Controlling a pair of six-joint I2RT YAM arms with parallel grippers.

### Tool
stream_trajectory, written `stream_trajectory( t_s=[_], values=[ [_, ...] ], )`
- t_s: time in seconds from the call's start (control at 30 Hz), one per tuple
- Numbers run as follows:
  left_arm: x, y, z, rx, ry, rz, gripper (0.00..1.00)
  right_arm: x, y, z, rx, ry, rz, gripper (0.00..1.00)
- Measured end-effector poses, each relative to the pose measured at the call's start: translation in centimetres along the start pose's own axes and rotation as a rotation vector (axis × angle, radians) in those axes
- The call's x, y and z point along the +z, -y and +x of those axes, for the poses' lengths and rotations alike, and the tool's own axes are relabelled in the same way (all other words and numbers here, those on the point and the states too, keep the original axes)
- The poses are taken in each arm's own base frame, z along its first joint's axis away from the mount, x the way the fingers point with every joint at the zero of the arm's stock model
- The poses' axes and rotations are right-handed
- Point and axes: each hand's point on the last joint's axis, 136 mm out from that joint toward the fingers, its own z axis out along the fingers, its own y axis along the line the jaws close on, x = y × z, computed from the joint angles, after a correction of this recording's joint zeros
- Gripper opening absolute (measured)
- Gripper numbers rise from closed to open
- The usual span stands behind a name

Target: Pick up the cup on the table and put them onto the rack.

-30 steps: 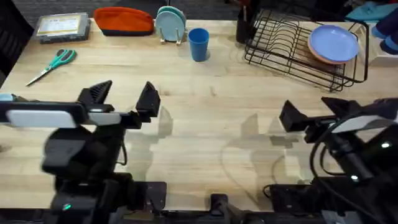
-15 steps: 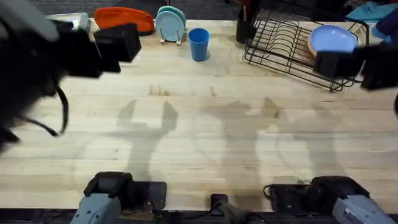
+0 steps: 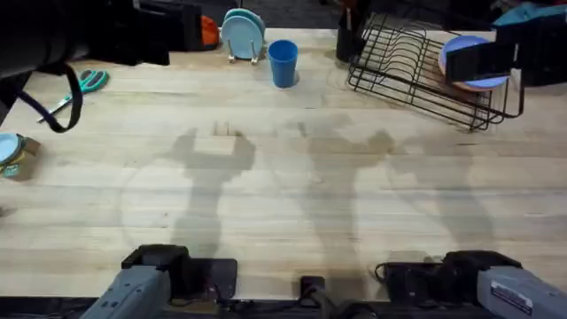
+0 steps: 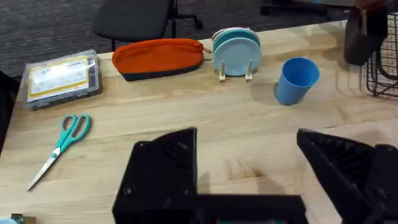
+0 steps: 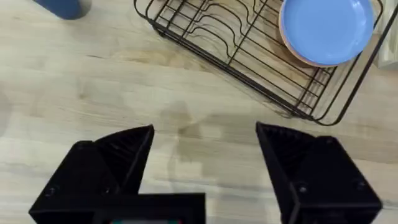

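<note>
Both arms' jaws stand spread and empty; nothing seems done yet: the cup (image 3: 283, 62) stands untouched on the worktop (image 3: 292, 195), beside the rack (image 3: 416, 75).

a: the bench (image 3: 292, 186) looks like pale wood, planked, with a smooth matt finish.

b: and the cup (image 4: 296, 80)?

a: blue plastic, smooth, faintly sheened. the rack (image 5: 236, 46) is thin black wire, seemingly coated metal.

b: the orange pouch (image 4: 160, 57)?

a: soft cloth, matt. the scissors (image 4: 61, 147) have teal plastic handles and bright metal blades.
</note>
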Motion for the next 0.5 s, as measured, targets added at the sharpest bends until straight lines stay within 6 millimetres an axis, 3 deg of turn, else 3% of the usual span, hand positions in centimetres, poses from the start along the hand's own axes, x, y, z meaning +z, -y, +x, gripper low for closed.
stream_trajectory(
  t_s=[0.5],
  values=[
    [0.62,-0.02,0.07,0.0,-0.016,0.002,0.993,0.0,-0.08,0.1,0.009,-0.004,-0.004,0.997]
  ],
)
